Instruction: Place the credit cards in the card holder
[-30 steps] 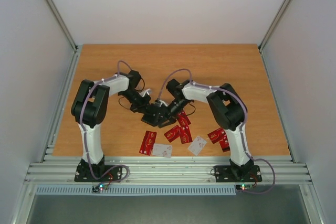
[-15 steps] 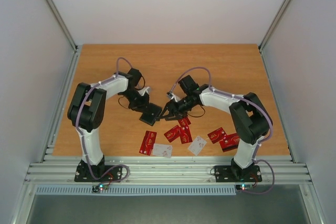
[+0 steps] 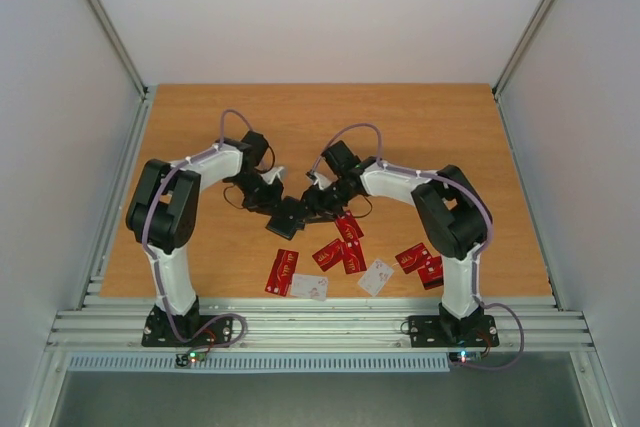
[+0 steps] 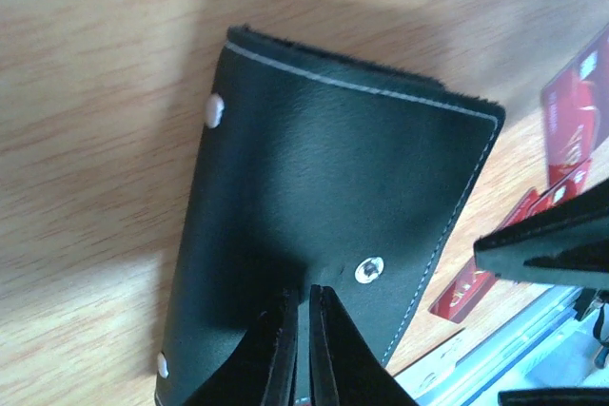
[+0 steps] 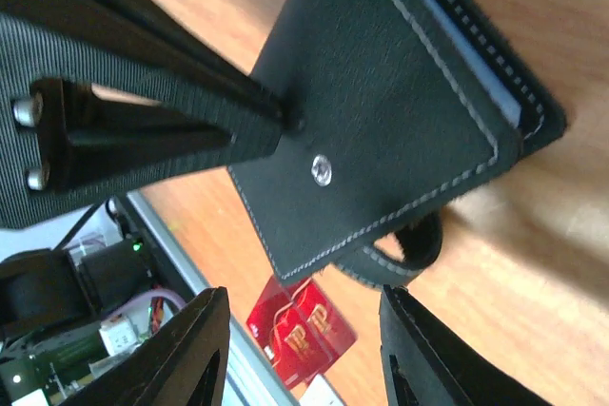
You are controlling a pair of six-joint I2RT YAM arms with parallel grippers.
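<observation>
The left tool (image 4: 304, 294) has its fingers almost together, over the cover of the black card holder (image 4: 324, 187). The holder is folded shut with its snap stud showing, and it casts a shadow on the bench (image 3: 200, 127) near the middle. The right tool (image 5: 303, 297) is just beside the holder on its right, fingers spread with nothing between them. The credit cards (image 3: 282, 270) lie scattered on the bench closer to the arm bases — mostly red, two white — all outside the holder. A red pair shows below the holder's tab in the right wrist view.
</observation>
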